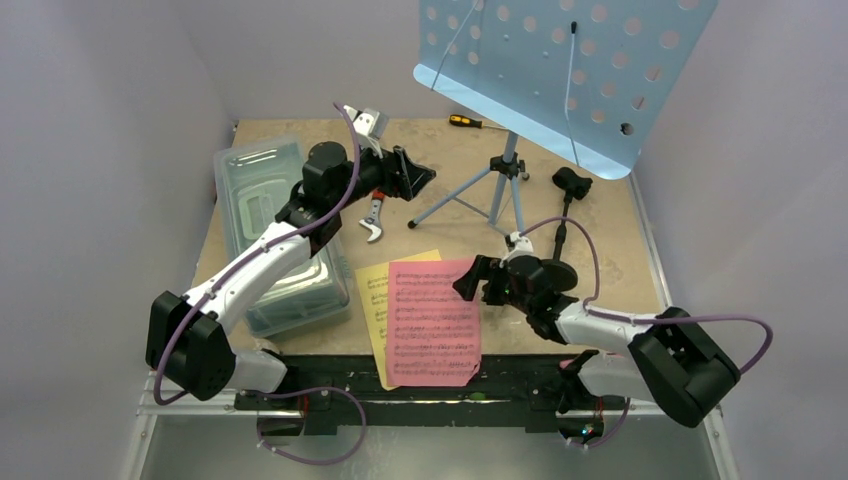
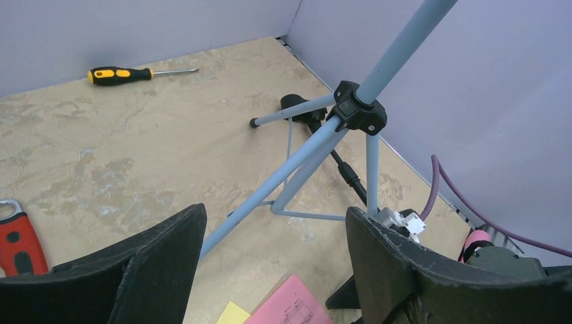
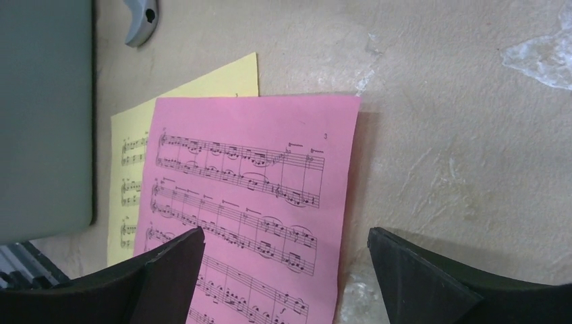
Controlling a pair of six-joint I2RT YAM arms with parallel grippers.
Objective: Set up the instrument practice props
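Well, the music stand (image 1: 560, 70) is up on its tripod just ahead of the spread, empty left hand (image 2: 275, 212), but the pink and yellow pages (image 3: 270, 169) lie flat on the tabletop (image 1: 625, 240) right under the wide-open right hand (image 3: 284, 236), not yet on the stand.

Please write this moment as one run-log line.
left gripper: open, empty, facing stand | right gripper: open, empty, above pink page | pink page: flat, overlapping yellow page | stand: upright

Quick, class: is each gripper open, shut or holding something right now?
Left gripper: open, holding nothing.
Right gripper: open, holding nothing, over the pink sheet.
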